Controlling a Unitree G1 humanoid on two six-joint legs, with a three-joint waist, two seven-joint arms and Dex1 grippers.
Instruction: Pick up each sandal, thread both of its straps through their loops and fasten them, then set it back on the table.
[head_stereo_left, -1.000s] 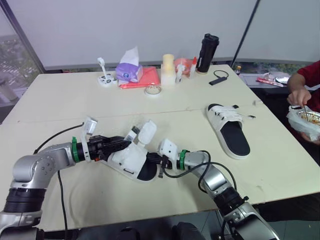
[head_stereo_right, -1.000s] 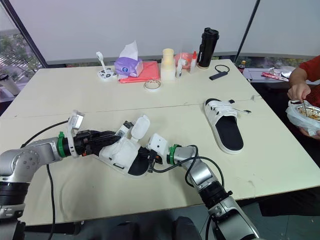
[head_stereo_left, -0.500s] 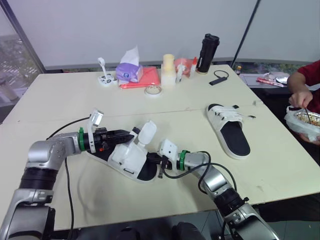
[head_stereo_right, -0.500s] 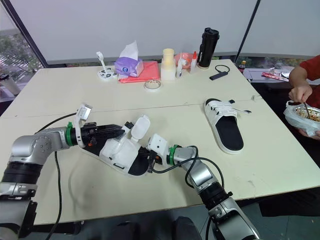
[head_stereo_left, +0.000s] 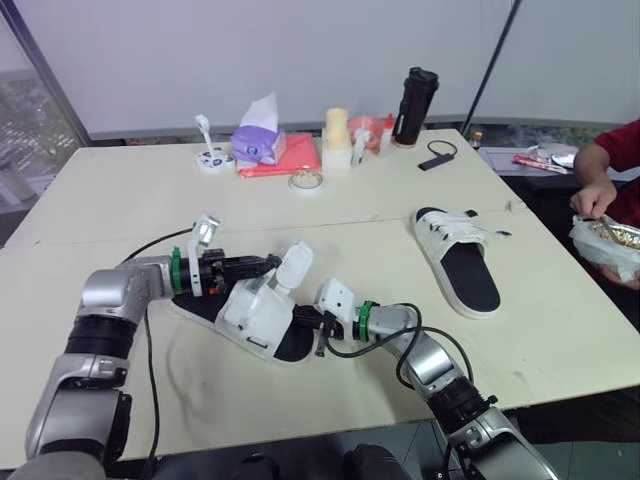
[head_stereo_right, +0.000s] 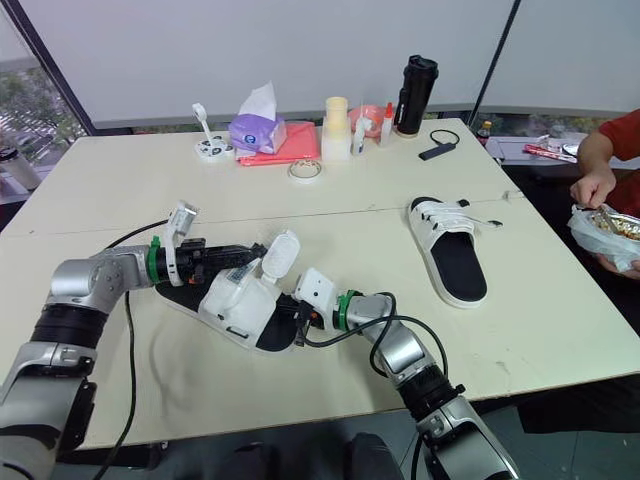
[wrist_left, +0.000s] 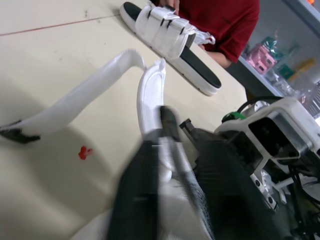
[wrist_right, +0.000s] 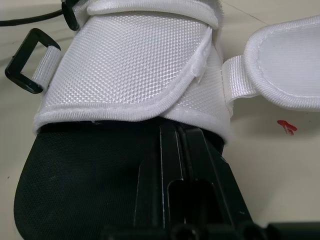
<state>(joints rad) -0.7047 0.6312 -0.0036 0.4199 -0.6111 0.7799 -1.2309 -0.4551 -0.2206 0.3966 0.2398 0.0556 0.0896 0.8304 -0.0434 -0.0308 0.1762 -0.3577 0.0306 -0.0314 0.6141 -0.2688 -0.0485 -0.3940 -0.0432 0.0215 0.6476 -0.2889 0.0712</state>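
A white sandal with a black sole (head_stereo_left: 255, 315) lies near the table's front, its straps undone. One wide strap (head_stereo_left: 293, 266) stands up and another (wrist_left: 75, 110) trails out over the table. My left gripper (head_stereo_left: 268, 265) comes in from the left and is closing on the base of the raised strap (wrist_left: 150, 90). My right gripper (head_stereo_left: 306, 322) is shut, its tips (wrist_right: 177, 132) resting on the black footbed just under the white upper. A black loop (wrist_right: 27, 67) hangs at the upper's side. A second sandal (head_stereo_left: 460, 258), fastened, lies at the right.
At the table's back stand a purple tissue box (head_stereo_left: 258, 140), a tape roll (head_stereo_left: 305, 181), bottles and a black flask (head_stereo_left: 413, 106). A person in a red sleeve (head_stereo_left: 605, 165) holds a food container (head_stereo_left: 612, 240) beyond the right edge. A black cable (head_stereo_left: 130, 262) trails by my left arm.
My left gripper has moved right along the sandal to the raised strap and partly closed. The right gripper and both sandals have stayed put.
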